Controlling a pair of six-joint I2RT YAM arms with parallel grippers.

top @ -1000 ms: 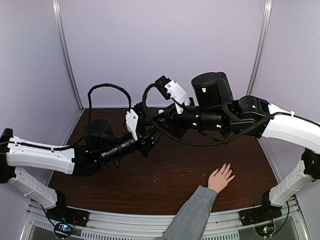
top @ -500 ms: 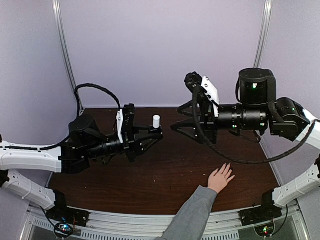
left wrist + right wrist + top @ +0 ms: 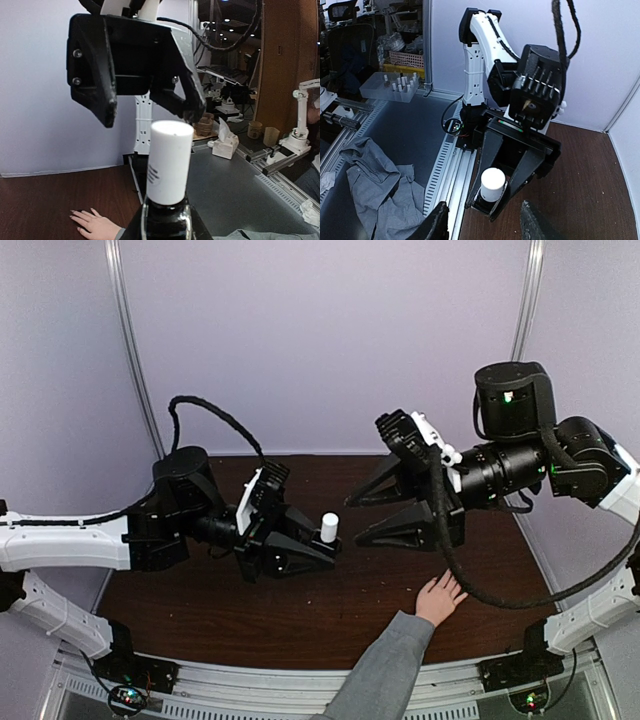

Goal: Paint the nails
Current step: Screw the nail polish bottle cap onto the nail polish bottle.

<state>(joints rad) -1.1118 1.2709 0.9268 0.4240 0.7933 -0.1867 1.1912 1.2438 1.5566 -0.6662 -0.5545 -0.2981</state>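
Observation:
A light-skinned hand (image 3: 440, 598) with a grey sleeve (image 3: 385, 665) lies flat on the table at the front right, fingers spread. Its nails (image 3: 456, 574) are visible in the left wrist view. My left gripper (image 3: 322, 543) is shut on a small dark polish bottle with a white cap (image 3: 329, 528) and holds it upright above mid-table. My right gripper (image 3: 373, 517) is open, its jaws wide apart, facing the cap from the right with a gap between. In the left wrist view the cap (image 3: 170, 162) fills the centre, the right gripper (image 3: 150, 117) hangs behind it and the hand (image 3: 96, 226) lies below. In the right wrist view the bottle (image 3: 493, 186) sits between the left gripper's fingers, beyond my open right gripper (image 3: 485, 227).
The brown table (image 3: 300, 610) is walled by pale panels at the back and sides. A metal rail (image 3: 250, 695) runs along the near edge. Black cables loop over both arms.
My left arm has swung toward the centre with the bottle. My right gripper has drawn back to the right, risen a little and now faces the cap. The hand has not moved.

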